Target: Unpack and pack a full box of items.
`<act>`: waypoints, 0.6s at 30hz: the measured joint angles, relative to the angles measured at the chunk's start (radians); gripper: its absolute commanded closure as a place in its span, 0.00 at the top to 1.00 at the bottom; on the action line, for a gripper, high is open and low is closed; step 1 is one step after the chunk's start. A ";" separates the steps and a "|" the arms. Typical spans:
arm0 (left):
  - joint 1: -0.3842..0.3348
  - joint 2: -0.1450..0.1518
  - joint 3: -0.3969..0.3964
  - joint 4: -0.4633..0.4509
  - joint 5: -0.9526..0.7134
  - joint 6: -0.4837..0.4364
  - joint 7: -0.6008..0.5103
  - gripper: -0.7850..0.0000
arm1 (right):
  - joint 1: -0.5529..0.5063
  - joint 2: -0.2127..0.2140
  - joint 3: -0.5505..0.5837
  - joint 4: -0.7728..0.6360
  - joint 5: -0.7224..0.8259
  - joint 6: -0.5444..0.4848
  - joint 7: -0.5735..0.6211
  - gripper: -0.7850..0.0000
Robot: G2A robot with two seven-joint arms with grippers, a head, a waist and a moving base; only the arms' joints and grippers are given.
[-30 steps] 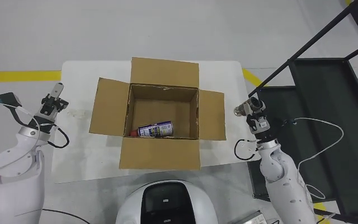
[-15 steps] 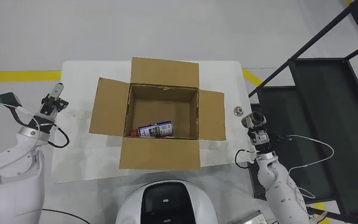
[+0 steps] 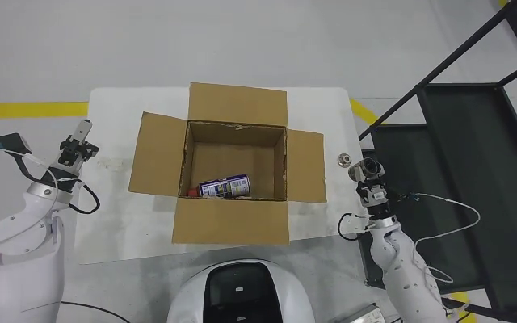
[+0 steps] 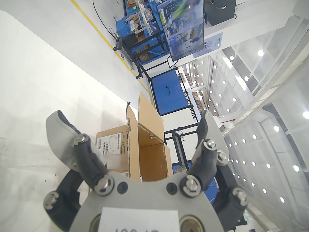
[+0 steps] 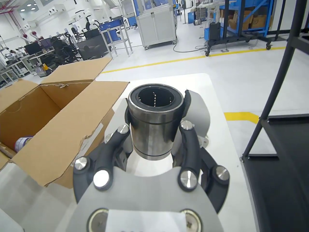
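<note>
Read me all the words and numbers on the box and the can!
Label on the cardboard box: print and barcodes, too small to read.
Can inside the box: label print too blurred to read.
Metal cylinder in the right gripper: no print visible.

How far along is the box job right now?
Done: the box is open with its flaps spread and is nearly empty. A small round part lies on the table beside it.
In hand: the right gripper is shut on a metal cylinder, held outside the box. The left gripper is open and holds nothing.
Left: a can and a small red item lie in the box.
</note>
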 measured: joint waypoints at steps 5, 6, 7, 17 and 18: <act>0.000 0.000 0.000 0.000 0.000 0.000 0.000 1.00 | 0.088 -0.002 -0.052 0.202 -0.162 -0.013 -0.183 0.00; 0.000 0.000 0.000 0.000 0.000 0.000 0.000 1.00 | 0.109 -0.003 -0.061 0.244 -0.173 -0.007 -0.210 0.00; 0.000 0.000 0.000 0.000 0.000 0.000 0.000 1.00 | 0.137 -0.005 -0.071 0.299 -0.188 0.003 -0.246 0.00; 0.000 0.000 0.000 0.000 0.000 0.000 0.000 1.00 | 0.364 -0.023 -0.145 0.699 -0.245 0.074 -0.401 0.00; 0.000 0.000 0.000 0.000 0.000 0.000 0.000 1.00 | 0.381 -0.026 -0.150 0.727 -0.244 0.079 -0.405 0.00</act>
